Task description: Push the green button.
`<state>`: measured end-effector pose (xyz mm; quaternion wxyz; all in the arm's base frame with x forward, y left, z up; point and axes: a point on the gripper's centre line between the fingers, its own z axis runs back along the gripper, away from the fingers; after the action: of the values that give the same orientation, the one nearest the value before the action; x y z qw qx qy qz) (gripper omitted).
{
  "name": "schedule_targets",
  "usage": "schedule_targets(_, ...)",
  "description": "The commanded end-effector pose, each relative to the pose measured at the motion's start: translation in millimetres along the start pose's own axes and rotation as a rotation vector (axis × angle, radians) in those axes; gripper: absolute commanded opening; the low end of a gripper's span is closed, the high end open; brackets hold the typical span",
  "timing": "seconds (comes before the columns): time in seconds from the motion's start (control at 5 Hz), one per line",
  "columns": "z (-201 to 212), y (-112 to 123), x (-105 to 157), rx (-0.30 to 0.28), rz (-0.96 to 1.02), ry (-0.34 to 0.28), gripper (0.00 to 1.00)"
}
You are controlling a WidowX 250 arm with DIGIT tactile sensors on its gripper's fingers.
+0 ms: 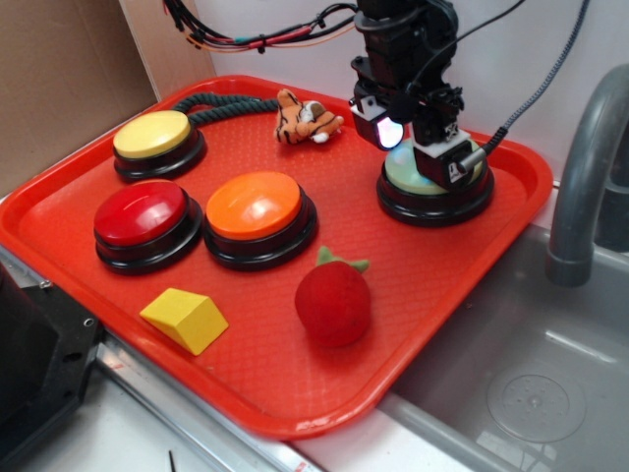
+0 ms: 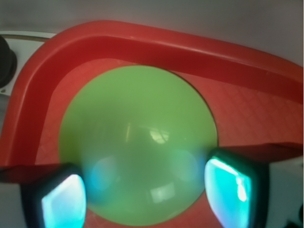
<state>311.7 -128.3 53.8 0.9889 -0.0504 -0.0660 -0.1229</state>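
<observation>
The green button [image 1: 404, 177], a pale green dome on a black base, stands at the far right of the red tray [image 1: 246, 393]. My gripper [image 1: 421, 157] is directly over it, its fingers low against the dome's top. In the wrist view the green button [image 2: 137, 142] fills the middle. My gripper [image 2: 147, 194] is open, with its two glowing cyan fingertips [image 2: 64, 202] spread to either side of the dome's near half. Nothing is held. I cannot tell whether the fingers touch the dome.
On the tray are a yellow button [image 1: 155, 138], a red button [image 1: 145, 218], an orange button [image 1: 257, 211], a yellow wedge [image 1: 185, 319], a red plush strawberry [image 1: 334, 300], a toy tiger [image 1: 305, 120] and a rope [image 1: 231, 106]. A sink with a grey faucet [image 1: 580, 187] lies to the right.
</observation>
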Motion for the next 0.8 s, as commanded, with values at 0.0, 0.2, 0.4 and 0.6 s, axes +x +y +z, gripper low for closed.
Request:
schedule_targets(0.0,41,-9,4,0.013,-0.054,-0.064,1.00)
schedule_targets(0.2,63,-9,2,0.022,-0.069,-0.063,1.00)
schedule_targets(0.4,79,-9,-2,0.055,-0.074,-0.046,1.00)
schedule_targets(0.6,92,-8,-8,0.063,-0.057,-0.043,1.00)
